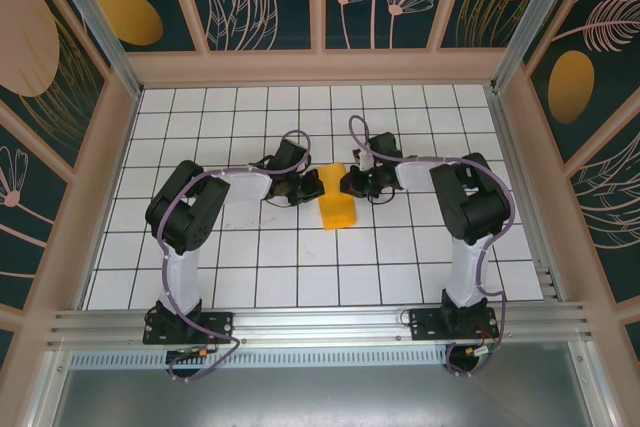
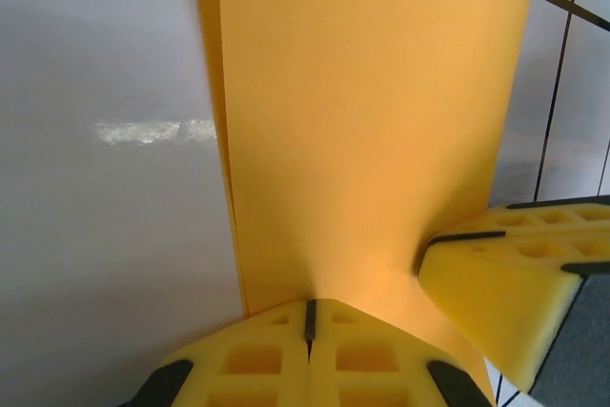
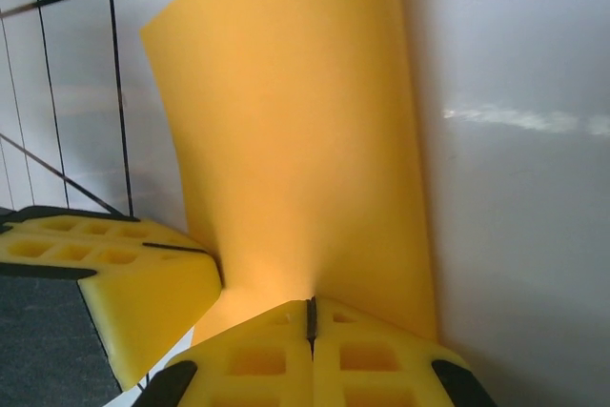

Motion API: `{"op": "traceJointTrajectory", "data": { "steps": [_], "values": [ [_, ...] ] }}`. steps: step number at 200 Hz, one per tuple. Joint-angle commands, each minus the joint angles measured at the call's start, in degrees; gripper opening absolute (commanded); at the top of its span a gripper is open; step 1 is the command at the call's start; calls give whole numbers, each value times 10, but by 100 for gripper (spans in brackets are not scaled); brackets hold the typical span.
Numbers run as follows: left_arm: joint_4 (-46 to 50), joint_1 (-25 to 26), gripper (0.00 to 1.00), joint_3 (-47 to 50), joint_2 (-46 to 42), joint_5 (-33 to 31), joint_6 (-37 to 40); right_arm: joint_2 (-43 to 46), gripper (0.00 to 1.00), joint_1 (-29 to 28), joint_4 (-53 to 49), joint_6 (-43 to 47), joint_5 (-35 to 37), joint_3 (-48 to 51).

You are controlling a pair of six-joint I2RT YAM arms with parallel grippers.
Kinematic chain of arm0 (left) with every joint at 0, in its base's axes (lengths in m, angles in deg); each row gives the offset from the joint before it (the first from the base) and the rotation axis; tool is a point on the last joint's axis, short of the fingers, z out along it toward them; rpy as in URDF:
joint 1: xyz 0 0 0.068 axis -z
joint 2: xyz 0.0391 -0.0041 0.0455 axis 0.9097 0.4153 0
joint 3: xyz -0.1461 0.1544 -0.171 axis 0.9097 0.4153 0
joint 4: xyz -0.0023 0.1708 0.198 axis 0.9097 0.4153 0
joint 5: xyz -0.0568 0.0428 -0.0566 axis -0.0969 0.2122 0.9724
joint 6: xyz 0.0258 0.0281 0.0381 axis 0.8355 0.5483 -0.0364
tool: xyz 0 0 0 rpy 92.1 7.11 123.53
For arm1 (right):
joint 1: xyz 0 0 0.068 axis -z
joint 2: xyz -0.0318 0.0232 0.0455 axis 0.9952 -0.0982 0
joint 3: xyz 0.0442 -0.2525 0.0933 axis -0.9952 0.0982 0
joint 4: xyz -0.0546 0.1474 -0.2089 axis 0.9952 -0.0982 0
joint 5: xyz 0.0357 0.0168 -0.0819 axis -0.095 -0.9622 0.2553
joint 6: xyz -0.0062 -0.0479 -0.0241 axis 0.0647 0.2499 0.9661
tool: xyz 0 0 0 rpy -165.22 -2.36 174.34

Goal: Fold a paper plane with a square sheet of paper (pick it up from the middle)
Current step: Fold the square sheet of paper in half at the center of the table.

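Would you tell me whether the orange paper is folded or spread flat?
Folded: the paper shows two offset layers along its left edge.

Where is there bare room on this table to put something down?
Free: table rows along the rear wall, and near rows by the front rail. Crowded: the centre, where left gripper and right gripper pinch the folded paper.

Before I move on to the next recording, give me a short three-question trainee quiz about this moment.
1. True or false: the left gripper is shut on the sheet of paper.
2. The paper is: A) flat, one layer; B) folded, two layers showing; C) crumpled into a ball.
3. How many grippers grip the paper?
Key: 1 true; 2 B; 3 two, as the right gripper is shut on it too.
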Motion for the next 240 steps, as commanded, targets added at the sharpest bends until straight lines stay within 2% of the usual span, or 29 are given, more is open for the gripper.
{"op": "traceJointTrajectory", "data": {
  "steps": [1,48,79,108,141,163,240],
  "values": [
    [114,3,4,49,66,-93,4,-3,0,34,3,-17,71,22],
    [111,4,4,50,65,-91,4,48,0,40,-7,-33,111,1],
    [112,3,4,46,66,-91,5,79,0,25,16,-32,66,-8],
    [113,4,4,46,66,-91,4,42,0,-5,14,-18,7,-44],
    [113,3,3,48,64,-91,4,-20,0,-11,-7,-12,-1,-91],
    [115,4,3,49,62,-91,4,-46,0,-2,-17,-13,8,-110],
    [115,3,2,51,61,-91,9,-94,0,37,-78,-45,125,-147]
  ]
}}
